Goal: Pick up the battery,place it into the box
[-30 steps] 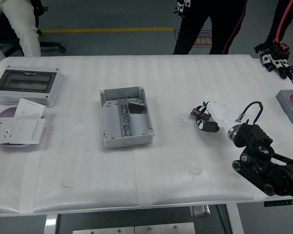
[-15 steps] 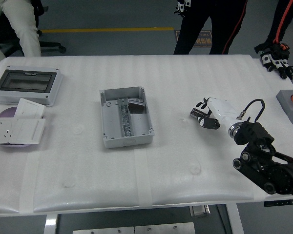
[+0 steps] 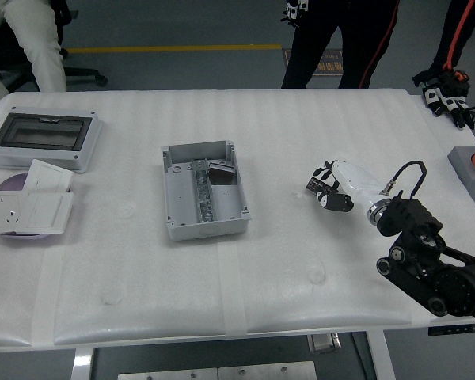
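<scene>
The small dark battery (image 3: 219, 171) is not yet inside the open grey plastic box (image 3: 203, 191), so the placing is not done. The right hand (image 3: 330, 188), at the box's 3 o'clock and well apart, has curled fingers grasping the battery; carrying it to the box and placing it are left.

grey block (image 3: 472, 172) cut by right edge

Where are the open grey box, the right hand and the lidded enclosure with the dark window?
open grey box (image 3: 180, 223): head view, bare floor near its front wall.
right hand (image 3: 330, 190): head view, on the curled fingers.
lidded enclosure (image 3: 43, 132): head view, its dark window.
</scene>
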Motion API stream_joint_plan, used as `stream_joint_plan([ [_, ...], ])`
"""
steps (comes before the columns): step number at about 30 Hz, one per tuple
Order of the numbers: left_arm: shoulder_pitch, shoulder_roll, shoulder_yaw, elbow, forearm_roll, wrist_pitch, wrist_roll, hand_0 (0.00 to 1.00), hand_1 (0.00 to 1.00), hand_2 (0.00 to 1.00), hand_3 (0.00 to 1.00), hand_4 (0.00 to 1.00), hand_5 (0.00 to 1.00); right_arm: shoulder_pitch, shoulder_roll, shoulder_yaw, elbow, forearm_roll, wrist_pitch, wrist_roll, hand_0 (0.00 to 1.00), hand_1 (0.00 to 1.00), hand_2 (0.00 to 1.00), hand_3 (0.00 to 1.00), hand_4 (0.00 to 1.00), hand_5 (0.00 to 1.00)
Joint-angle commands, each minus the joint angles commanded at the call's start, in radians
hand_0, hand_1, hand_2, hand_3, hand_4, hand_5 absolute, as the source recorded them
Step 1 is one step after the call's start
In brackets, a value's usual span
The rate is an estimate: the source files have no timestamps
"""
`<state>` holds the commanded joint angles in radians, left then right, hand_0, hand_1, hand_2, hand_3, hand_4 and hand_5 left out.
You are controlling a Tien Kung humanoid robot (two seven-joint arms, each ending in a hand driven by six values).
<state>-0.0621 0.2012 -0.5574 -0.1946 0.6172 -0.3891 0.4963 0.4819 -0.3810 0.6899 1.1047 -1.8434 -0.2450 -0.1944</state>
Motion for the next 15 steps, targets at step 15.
stream_joint_plan([
  [15, 0.001, -0.002, 0.001, 0.000, -0.003, 0.000, 0.000, 0.398, 0.558, 0.486, 0.396, 0.002, 0.002, 0.002, 0.013, -0.036, -0.010, -0.133, -0.098, -0.079, 0.722, 0.531, 0.657, 0.869, 0.884, 0.544],
])
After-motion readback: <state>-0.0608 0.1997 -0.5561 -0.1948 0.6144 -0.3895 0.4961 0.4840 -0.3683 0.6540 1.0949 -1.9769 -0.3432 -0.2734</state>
